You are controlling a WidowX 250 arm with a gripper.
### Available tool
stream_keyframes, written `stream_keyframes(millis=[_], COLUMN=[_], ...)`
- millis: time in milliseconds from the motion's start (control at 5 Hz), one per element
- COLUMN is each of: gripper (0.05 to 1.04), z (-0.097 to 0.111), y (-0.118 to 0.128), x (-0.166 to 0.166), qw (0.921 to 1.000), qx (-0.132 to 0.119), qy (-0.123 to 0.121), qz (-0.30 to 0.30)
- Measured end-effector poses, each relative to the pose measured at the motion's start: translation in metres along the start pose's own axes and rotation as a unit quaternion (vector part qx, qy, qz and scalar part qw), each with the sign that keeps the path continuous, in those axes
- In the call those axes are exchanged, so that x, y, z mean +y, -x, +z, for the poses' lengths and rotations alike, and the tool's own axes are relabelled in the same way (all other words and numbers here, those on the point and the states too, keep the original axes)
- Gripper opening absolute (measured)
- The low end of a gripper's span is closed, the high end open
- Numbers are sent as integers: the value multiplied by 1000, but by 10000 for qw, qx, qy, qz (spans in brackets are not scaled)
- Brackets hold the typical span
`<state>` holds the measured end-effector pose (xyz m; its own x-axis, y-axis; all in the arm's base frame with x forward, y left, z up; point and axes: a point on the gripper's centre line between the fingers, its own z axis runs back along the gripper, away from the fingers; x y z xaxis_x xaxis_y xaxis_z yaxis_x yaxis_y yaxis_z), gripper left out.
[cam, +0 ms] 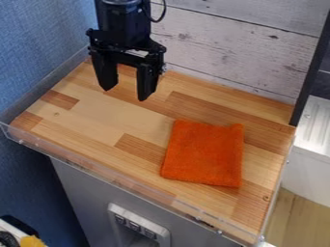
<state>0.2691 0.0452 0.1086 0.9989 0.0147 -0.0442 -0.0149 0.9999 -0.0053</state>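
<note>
The black gripper (pixel 126 91) hangs over the back left part of the wooden counter, its two fingers apart and nothing between them. An orange cloth (pixel 203 153), roughly square and lying flat, rests on the right half of the counter. It is in front and to the right of the gripper, well apart from it.
The wooden counter (pixel 97 118) has a clear raised edge (pixel 138 190) along its front. Behind it stands a whitewashed plank wall (pixel 232 46), and a blue wall (pixel 38 43) is at the left. A black upright post (pixel 312 67) rises at the back right corner, beside a white unit (pixel 316 144).
</note>
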Motion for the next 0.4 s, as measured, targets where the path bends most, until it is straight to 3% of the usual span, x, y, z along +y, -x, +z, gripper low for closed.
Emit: stream_keyframes(millis=[400], gripper=[999], z=[-11], y=[-7], x=[-30], qw=[9990], qx=[70], qy=[-10], qz=[435])
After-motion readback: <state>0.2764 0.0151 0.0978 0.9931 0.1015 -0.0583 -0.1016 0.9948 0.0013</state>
